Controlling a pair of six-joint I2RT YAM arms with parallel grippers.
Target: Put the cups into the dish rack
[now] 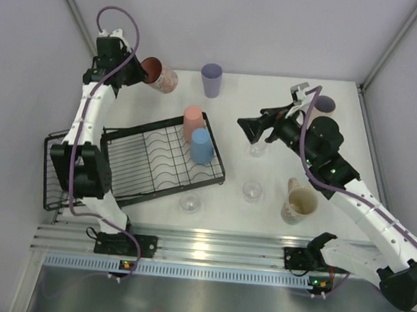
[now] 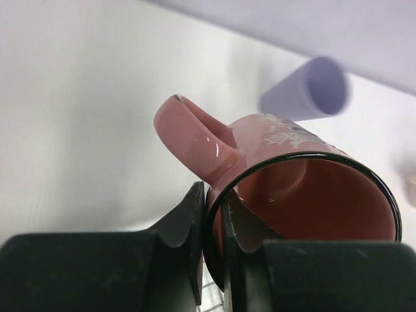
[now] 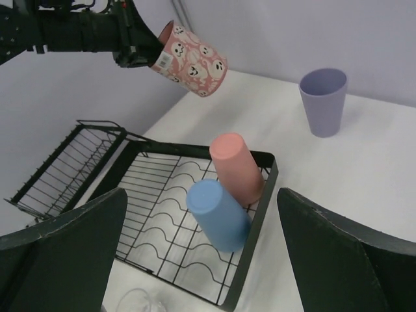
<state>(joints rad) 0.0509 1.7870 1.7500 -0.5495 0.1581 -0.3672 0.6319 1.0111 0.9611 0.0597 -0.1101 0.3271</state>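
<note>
One pink mug [image 1: 163,76] hangs at upper left — rim pinched in the left gripper [image 2: 213,214] — while the right gripper [image 1: 248,130], centre right, stands spread wide.

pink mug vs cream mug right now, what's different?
Pose: the pink mug is tipped on its side in the air, while the cream mug stands upright on the table.
Grip: the left tool is shut on the pink mug's rim, while nothing touches the cream mug.
Look: the pink mug carries white cartoon faces; the cream mug shows none from above.
Shared: both have a handle, and neither is in the dish rack.
</note>
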